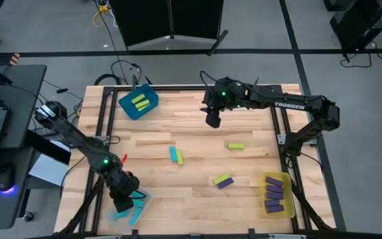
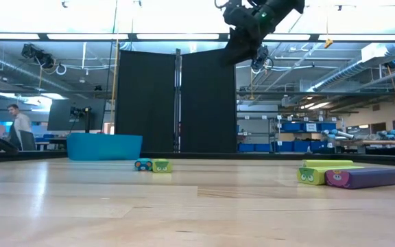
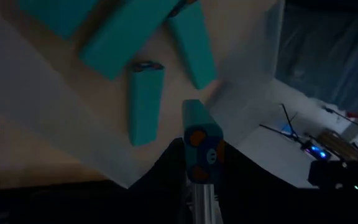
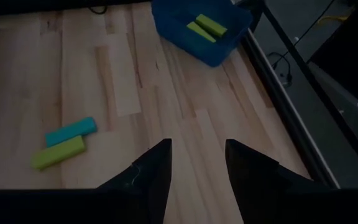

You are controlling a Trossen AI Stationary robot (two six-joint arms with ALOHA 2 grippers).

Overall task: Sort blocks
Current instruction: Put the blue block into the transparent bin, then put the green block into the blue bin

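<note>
A cyan block (image 3: 202, 144) is gripped endwise between the fingers of the left gripper (image 1: 122, 199), directly above the clear bin (image 1: 142, 197) at the table's near left corner. Several more cyan blocks (image 1: 136, 214) are seen lying in that bin, loosely crossed over one another; their exact number cannot be told in the dim wrist view.

The wooden table (image 1: 191, 143) is taken as the landmark for the rest. Near its middle a cyan and a lime block (image 1: 176, 155) lie side by side, touching. A single lime block (image 1: 235, 145) lies apart toward the right side. Nearer the front edge, a lime block and a purple block (image 1: 223, 180) lie touching each other. In the blue bin (image 1: 128, 106) at the far left corner three lime blocks (image 1: 140, 102) are held. The yellow bin (image 1: 268, 177) at the near right corner is filled with several purple blocks (image 1: 275, 196).

The right gripper (image 1: 212, 120) is held high above the far middle of the table, its fingers (image 4: 156, 171) parted with nothing between them; only bare wood is seen through the gap.

Beyond the table, in the low view, a person (image 2: 19, 127) is seen in the room at far left.
</note>
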